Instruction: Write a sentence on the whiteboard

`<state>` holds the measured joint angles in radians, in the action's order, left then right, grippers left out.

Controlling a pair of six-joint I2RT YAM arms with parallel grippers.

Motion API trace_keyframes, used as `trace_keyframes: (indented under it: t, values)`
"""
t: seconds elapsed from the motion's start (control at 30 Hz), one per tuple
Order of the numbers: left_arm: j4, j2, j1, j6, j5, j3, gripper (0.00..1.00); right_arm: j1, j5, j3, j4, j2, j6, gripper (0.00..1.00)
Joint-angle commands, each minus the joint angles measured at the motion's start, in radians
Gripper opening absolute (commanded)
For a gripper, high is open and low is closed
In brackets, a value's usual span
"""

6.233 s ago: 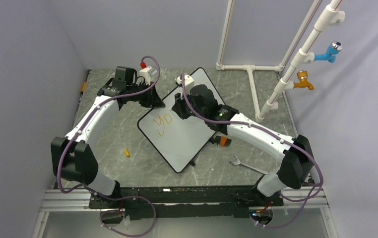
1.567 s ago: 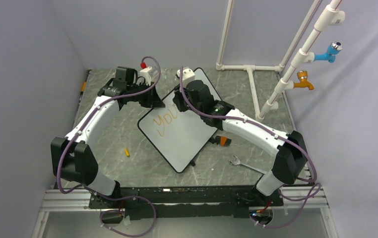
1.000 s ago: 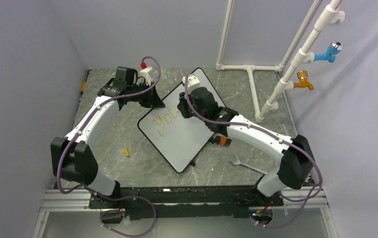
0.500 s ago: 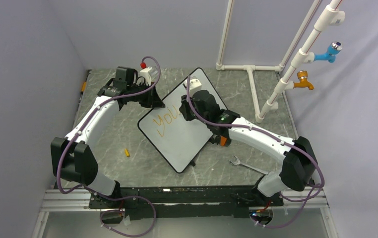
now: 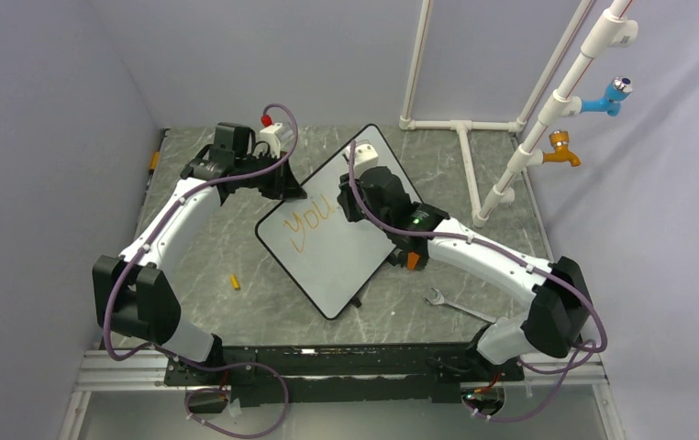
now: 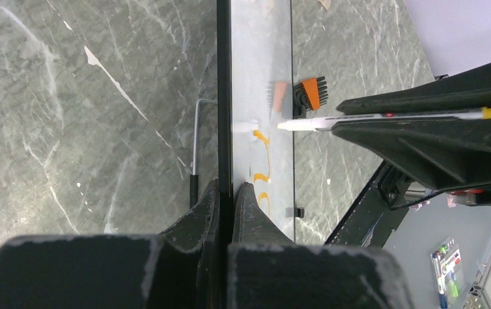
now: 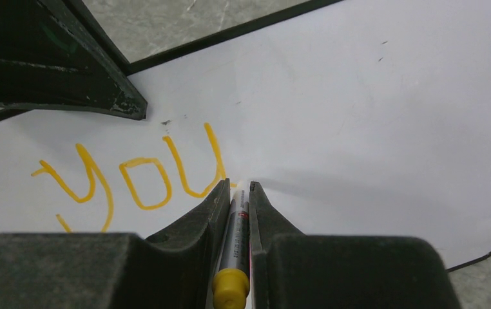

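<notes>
Nearest the arm bases, a small yellow piece (image 5: 234, 281) and a wrench (image 5: 456, 305) lie loose on the grey bench (image 5: 263, 312), well apart and off to either side, out of the working arms' way. Between them the whiteboard (image 5: 332, 243) sits cornerwise, one rounded corner pointing toward the bases. On its left part stands the sentence (image 7: 133, 180), of which only "You" is written, in orange. The right fingers (image 7: 222, 203) are clamped together on a white marker (image 7: 238, 215), its yellow end toward the wrist and its tip just past the "u", where the next stroke should probably start. The wrist view hides the tip behind the fingers, so contact with the board cannot be told. Farther on, the left fingers (image 6: 216, 199) are pinched shut on the board's black rim at its far-left edge, most likely to stop the board sliding or turning under the marker's push, and they grip right beside the writing. Beyond the board a white pipe frame (image 5: 460, 124) lies by the back wall.
</notes>
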<state>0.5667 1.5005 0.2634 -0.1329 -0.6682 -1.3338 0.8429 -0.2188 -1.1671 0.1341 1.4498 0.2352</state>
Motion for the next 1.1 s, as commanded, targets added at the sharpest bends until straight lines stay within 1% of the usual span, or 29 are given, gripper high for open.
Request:
trace_keyframes:
  t: [0.0, 0.13, 0.3, 0.4, 0.63, 1.07]
  values:
    - [0.027, -0.018, 0.016, 0.121, 0.117, 0.002, 0.0, -0.012, -0.055, -0.023, -0.029, -0.07, -0.025, 0.0]
    - [0.025, -0.019, 0.016, 0.121, 0.119, 0.004, 0.0, -0.044, -0.047, 0.011, -0.09, -0.098, -0.005, 0.0]
    - [0.024, -0.017, 0.015, 0.121, 0.114, 0.004, 0.0, -0.114, 0.044, 0.096, -0.241, -0.164, 0.05, 0.0]
    - [0.023, -0.018, 0.016, 0.121, 0.113, 0.003, 0.0, -0.146, 0.073, 0.113, -0.293, -0.176, 0.067, 0.0]
    - [0.02, -0.022, 0.016, 0.119, 0.111, 0.005, 0.0, -0.158, 0.116, 0.113, -0.378, -0.157, 0.054, 0.0]
    - [0.021, -0.02, 0.016, 0.121, 0.112, 0.006, 0.0, -0.166, 0.193, 0.078, -0.447, -0.079, 0.067, 0.0]
